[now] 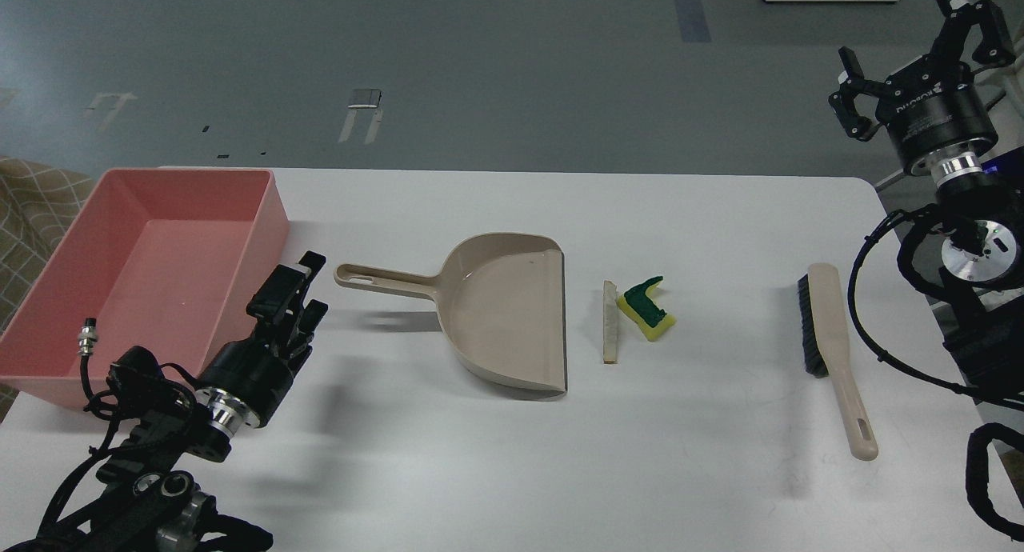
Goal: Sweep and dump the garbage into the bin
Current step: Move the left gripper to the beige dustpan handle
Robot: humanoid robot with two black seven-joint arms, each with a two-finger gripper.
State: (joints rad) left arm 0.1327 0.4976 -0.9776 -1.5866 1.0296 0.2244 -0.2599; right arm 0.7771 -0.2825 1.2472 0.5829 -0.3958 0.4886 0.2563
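The garbage lies on the white table (512,464): a flat off-white strip (610,322) and, just right of it, a yellow sponge piece with a torn dark-green top (648,309). The salmon-pink bin (264,216) stands at the table's far left with nothing in it. My left gripper (314,284) is open and empty, low over the table by the bin's right wall, a little left of the dustpan handle (376,278). My right gripper (908,36) is open and empty, raised high beyond the table's far right corner.
The beige dustpan (504,312) lies mid-table, its open lip facing the strip. A beige brush with black bristles (832,352) lies to the right, handle toward the near edge. Bare table shows in front.
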